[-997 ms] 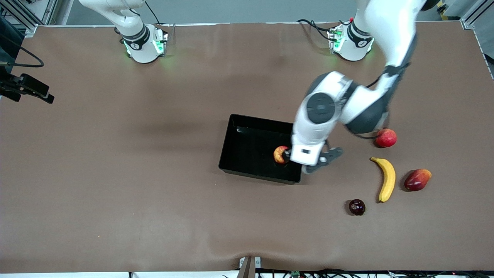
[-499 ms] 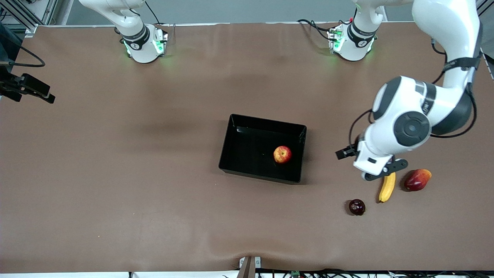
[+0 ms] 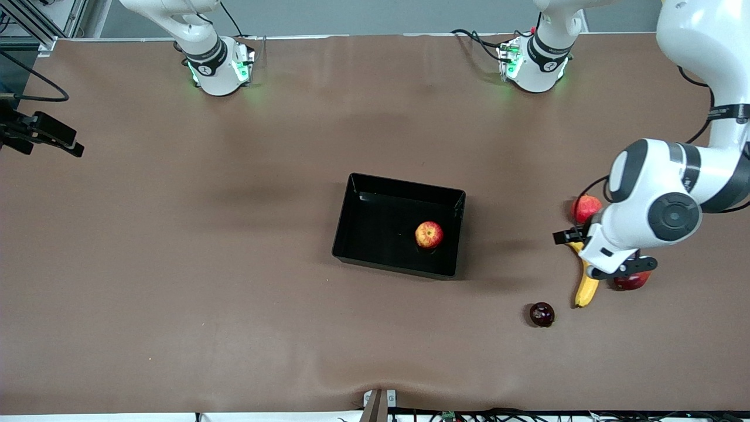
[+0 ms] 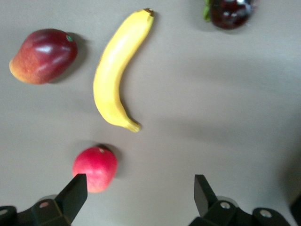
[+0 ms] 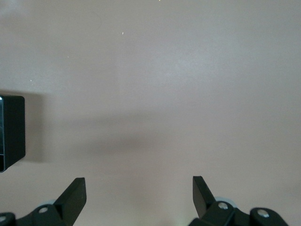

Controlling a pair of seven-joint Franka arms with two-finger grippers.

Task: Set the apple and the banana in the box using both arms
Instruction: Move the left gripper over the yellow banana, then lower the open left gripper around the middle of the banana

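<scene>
The apple (image 3: 429, 235), red with yellow streaks, lies inside the black box (image 3: 375, 225) at mid-table, with nothing touching it. The yellow banana (image 3: 586, 288) (image 4: 115, 70) lies on the table toward the left arm's end, its upper half hidden under the left hand in the front view. My left gripper (image 3: 602, 253) (image 4: 140, 194) hangs open and empty over the table beside the banana and a red fruit. My right gripper (image 5: 139, 193) is open and empty over bare table, with a corner of the box (image 5: 11, 134) at the view's edge. The right arm waits.
Around the banana lie a round red fruit (image 3: 586, 206) (image 4: 95, 168), a red-and-yellow fruit (image 3: 630, 283) (image 4: 42, 55) partly under the left hand, and a dark plum (image 3: 542, 314) (image 4: 230, 12) nearer the front camera. The black right gripper hangs at the right arm's end.
The left arm has swung away from the box, leaving the apple inside, and now hangs over the banana area. The right arm has not moved.
</scene>
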